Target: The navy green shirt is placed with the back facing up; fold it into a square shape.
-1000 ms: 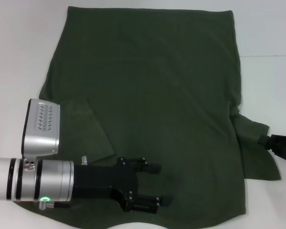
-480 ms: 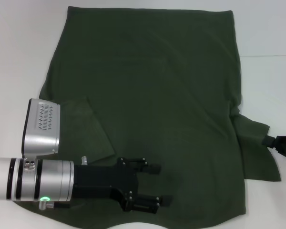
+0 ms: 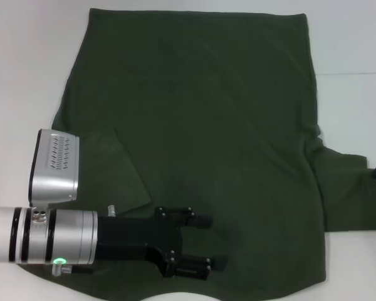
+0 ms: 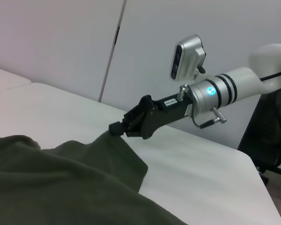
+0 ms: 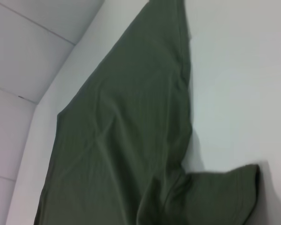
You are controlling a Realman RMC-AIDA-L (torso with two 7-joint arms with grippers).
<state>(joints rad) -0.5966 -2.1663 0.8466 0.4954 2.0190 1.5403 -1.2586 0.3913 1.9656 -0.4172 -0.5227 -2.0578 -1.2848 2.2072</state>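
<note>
Across the white surface (image 3: 25, 75) the navy green shirt (image 3: 200, 125) lies spread, left gripper (image 3: 203, 241) above its near edge, jaws spread. From the left wrist, right gripper (image 4: 116, 128) pinches the sleeve (image 4: 126, 154); pull it flat, evenly. Right wrist shows cloth.

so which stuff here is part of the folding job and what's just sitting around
Job:
- shirt, spread out flat
- right hand, shut on the shirt's sleeve, at the right edge
- left hand, open, over the shirt's near edge

Just around:
- table, nothing else on it in view
</note>
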